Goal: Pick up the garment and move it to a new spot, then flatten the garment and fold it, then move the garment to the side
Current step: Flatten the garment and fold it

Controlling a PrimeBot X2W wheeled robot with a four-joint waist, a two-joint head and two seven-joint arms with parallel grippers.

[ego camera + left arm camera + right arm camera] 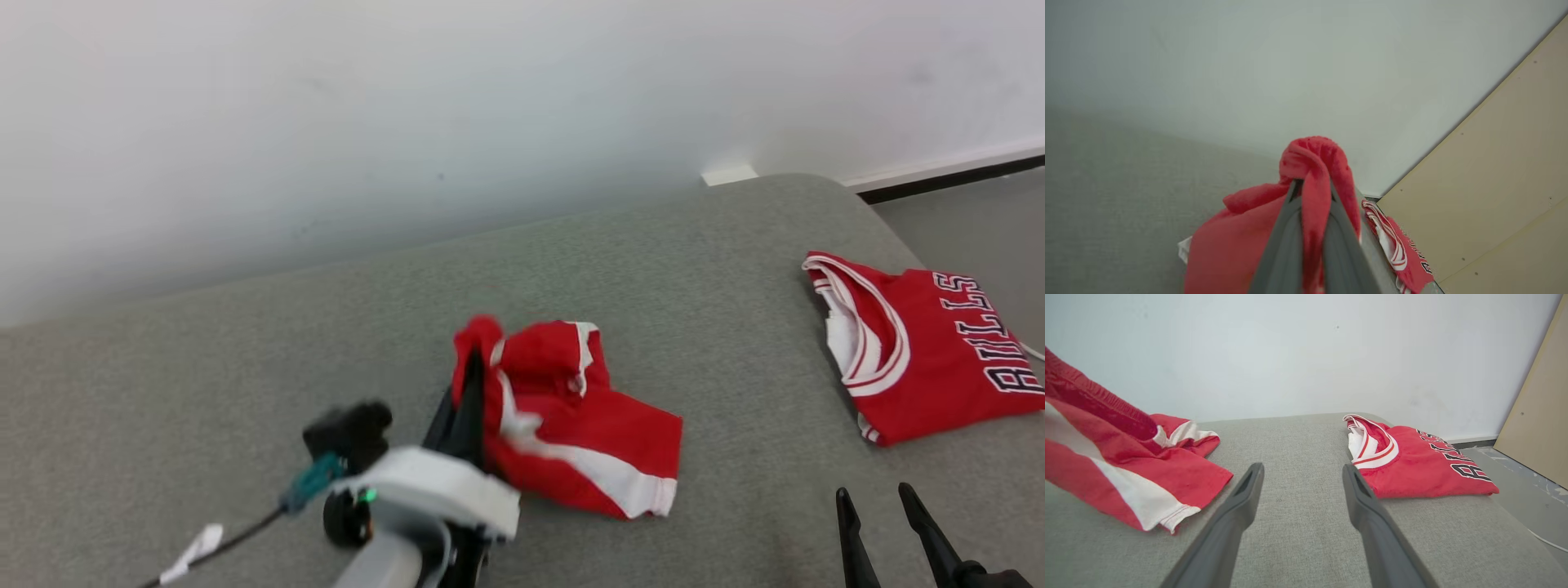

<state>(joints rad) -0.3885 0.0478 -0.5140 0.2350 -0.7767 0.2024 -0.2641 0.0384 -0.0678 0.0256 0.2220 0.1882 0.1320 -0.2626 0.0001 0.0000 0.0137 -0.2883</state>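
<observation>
The garment (571, 416) is a crumpled pair of red shorts with white stripes, in the middle of the grey cushioned surface (204, 367). My left gripper (472, 367) is shut on a bunched fold at its left end, and that end is lifted while the rest trails on the surface. In the left wrist view the red cloth (1312, 157) bulges over the closed left gripper (1312, 185). My right gripper (872, 492) stands open and empty near the front right. From the right wrist the garment (1126, 465) lies to the left of the right gripper (1302, 468).
A folded red Bulls jersey (931, 359) lies near the surface's right edge, also seen as the jersey (1412, 461) just right of my right fingers. A pale wall runs behind. Floor (980, 220) drops off at the right, with a beige board (1494, 163) beyond.
</observation>
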